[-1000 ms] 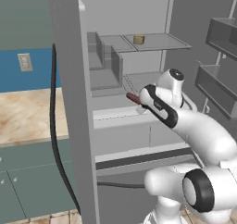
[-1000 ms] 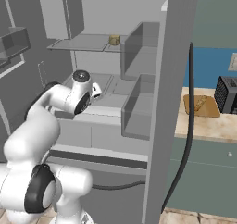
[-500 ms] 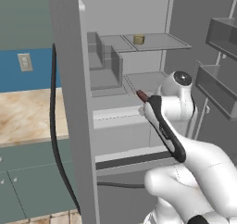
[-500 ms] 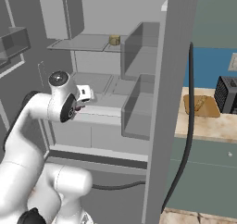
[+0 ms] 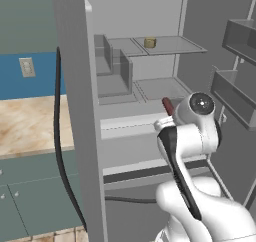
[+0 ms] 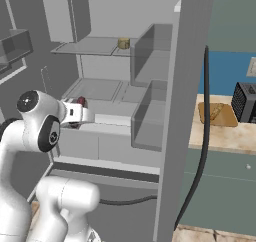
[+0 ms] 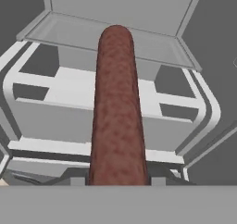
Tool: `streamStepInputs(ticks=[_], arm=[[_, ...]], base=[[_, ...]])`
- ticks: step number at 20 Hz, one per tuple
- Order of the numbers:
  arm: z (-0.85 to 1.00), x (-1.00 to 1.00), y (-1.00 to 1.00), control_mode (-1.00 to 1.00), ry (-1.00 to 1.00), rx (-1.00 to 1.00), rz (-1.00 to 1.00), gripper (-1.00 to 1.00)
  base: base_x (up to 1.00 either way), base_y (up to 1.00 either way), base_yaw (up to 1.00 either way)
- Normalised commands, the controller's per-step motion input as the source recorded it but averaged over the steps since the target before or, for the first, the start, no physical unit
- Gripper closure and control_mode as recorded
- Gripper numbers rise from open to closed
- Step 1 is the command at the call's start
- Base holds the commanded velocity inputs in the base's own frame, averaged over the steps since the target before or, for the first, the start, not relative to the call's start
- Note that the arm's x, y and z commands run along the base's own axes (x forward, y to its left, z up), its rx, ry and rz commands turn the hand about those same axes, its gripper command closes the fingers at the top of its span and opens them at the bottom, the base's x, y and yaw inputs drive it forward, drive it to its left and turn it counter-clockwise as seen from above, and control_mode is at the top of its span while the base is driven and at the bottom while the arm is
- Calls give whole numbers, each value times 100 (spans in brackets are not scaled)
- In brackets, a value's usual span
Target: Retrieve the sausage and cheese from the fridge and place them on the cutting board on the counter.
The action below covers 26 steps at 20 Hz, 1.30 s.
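Evidently the gripper (image 6: 80,111) is clamped on the sausage (image 7: 116,112), gripped by one end so it juts clear of the fridge (image 5: 150,93) shelves for carrying to the cutting board (image 6: 216,114).

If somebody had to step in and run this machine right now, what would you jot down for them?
Gripper: shut on the sausage, which sticks out ahead of it, in front of the open fridge.
Cheese: on the fridge's upper shelf, untouched.
Cutting board: on the counter to the right of the fridge, beside the toaster; a pale item already lies on it.
Done: sausage picked up.
Left: carry the sausage to the board, fetch the cheese, place it there too.
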Motion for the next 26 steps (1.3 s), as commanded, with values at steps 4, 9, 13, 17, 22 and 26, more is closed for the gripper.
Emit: streamStepInputs(ticks=[4,9,13,17,22,26], arm=[[26,-58,-15,-100,-5,1,-7,100],[2,-2,0,-100,-6,1,0,100],[0,0,0,-100,0,0,0,100],[0,0,0,-100,0,0,0,100],[0,0,0,-100,0,0,0,100],[0,0,0,100,0,0,0,100]], base=[[0,0,0],[0,0,0],[0,0,0],[0,0,0],[0,0,0],[0,0,0]])
